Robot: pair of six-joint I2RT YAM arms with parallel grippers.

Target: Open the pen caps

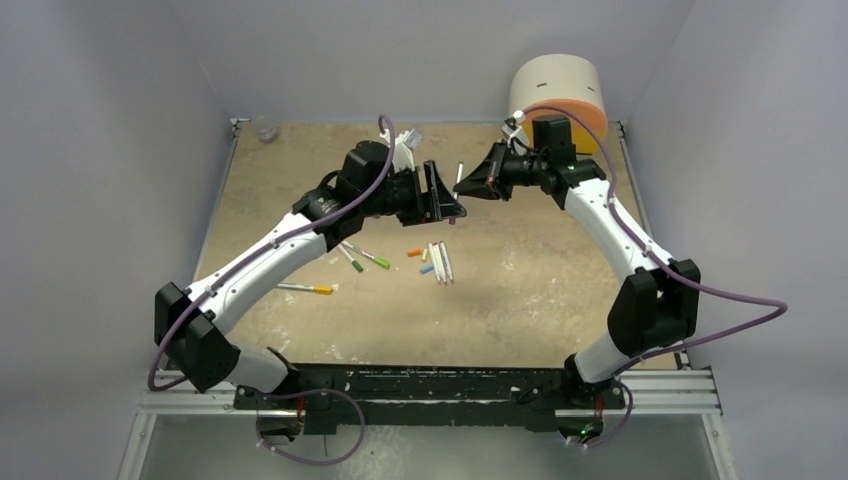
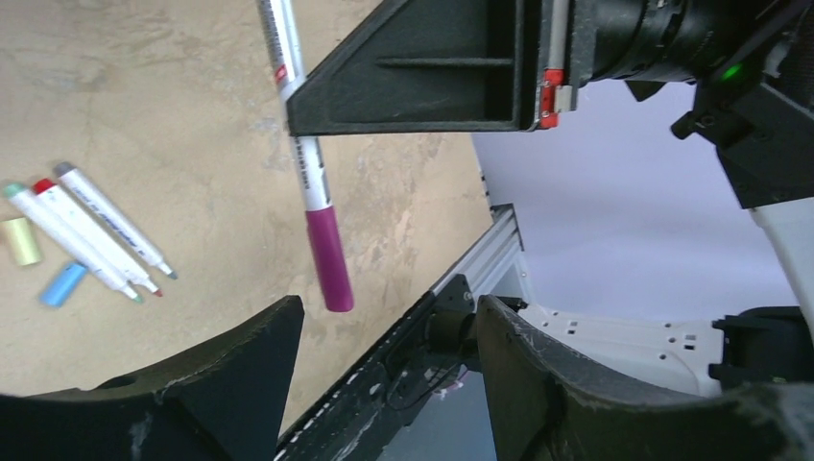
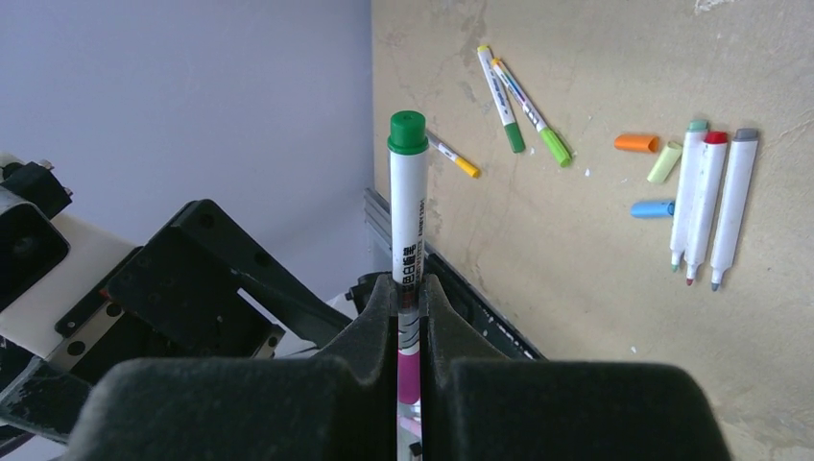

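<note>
My right gripper [image 3: 408, 288] is shut on a white pen [image 3: 407, 230] and holds it upright above the table. The pen has a green end [image 3: 407, 133] on top and a magenta cap [image 2: 329, 257] at the bottom. In the top view the right gripper [image 1: 463, 187] meets the left gripper [image 1: 450, 205] at mid table. My left gripper [image 2: 389, 312] is open, and the magenta cap hangs just ahead of its fingers, untouched. Three uncapped pens [image 3: 708, 197] lie on the table beside loose orange [image 3: 635, 143], yellow [image 3: 664, 161] and blue [image 3: 653, 208] caps.
Two green-capped pens [image 1: 362, 257] and a yellow-capped pen [image 1: 305, 289] lie under the left arm. The round cream-and-orange drawer unit [image 1: 558, 88] stands at the back right, behind the right arm. A small clear object [image 1: 265, 128] sits at the back left corner.
</note>
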